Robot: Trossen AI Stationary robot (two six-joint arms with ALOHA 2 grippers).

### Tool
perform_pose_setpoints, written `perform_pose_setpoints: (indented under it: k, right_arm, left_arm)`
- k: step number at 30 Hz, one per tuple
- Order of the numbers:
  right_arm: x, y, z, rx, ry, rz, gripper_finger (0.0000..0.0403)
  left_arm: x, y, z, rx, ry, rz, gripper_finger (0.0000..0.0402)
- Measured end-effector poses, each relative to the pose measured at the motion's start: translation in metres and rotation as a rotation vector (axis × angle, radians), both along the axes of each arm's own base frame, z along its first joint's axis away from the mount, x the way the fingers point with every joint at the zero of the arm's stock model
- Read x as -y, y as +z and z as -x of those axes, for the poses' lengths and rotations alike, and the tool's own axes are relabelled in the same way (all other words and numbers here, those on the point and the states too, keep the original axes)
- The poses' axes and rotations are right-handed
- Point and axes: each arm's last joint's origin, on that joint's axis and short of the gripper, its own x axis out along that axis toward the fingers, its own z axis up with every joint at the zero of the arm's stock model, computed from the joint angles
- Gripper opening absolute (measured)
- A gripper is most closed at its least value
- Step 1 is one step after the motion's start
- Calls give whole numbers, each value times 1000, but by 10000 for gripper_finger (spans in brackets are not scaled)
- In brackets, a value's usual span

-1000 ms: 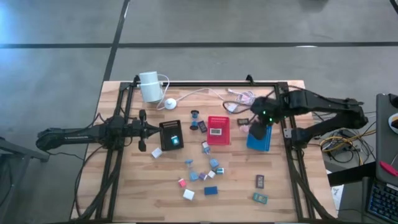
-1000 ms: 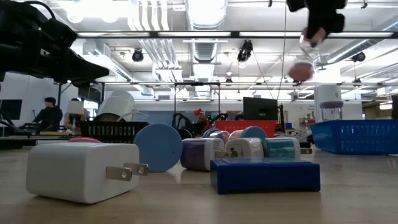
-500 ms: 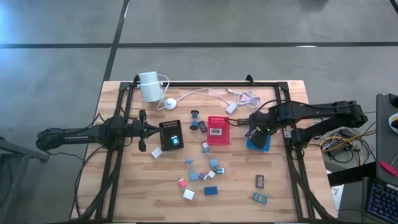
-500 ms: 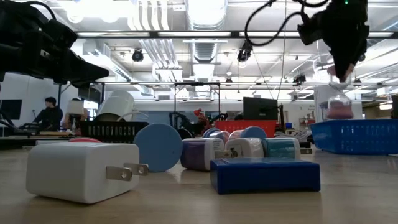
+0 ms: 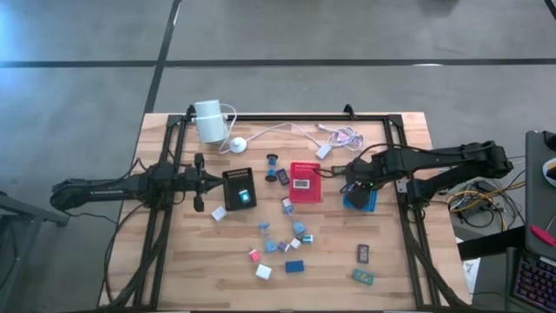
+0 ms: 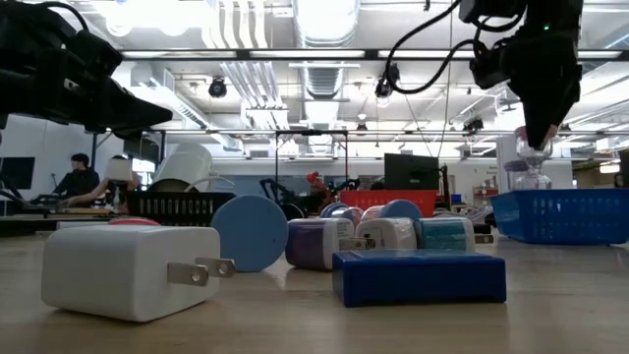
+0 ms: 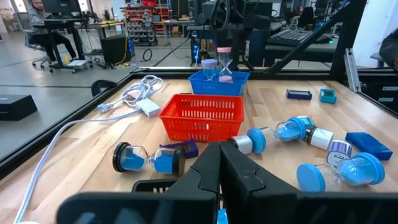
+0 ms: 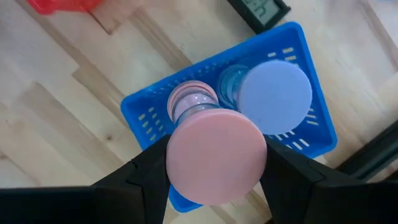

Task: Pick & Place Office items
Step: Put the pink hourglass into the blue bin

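Three baskets in a row across mid-worktop (image 5: 208, 265): one (image 5: 239, 188) left by the left claw (image 5: 201, 182), one (image 5: 304, 182) central, one (image 5: 363, 200) right, under the right claw (image 5: 358, 179). Scattered office items (image 5: 287, 239) in front; cylinder device (image 5: 208, 121) and cable (image 5: 287, 128) behind.

So the right pincer (image 8: 214, 163) has swung down from high up and now sits low over the blue tray (image 8: 155, 115), with the pink hourglass (image 8: 214, 155) (still clamped between its fingers) dropped upright into the tray beside the purple one (image 8: 273, 93).
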Motion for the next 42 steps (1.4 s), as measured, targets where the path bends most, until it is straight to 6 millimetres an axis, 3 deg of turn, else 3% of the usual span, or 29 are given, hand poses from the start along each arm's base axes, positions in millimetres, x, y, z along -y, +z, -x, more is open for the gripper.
perform_pose_setpoints:
  k: [19, 32, 42]
  right_arm:
    - [-1, -17, -2, -27, 25, -8, 193]
    - [-1, -37, -27, -136, 130, 5, 193]
    - [-1, -36, -29, -95, 130, 11, 206]
  left_arm:
    - [0, 0, 0, 0, 1, 0, 14]
    - [0, 0, 0, -1, 1, 0, 14]
    - [0, -1, 0, -9, 4, 0, 14]
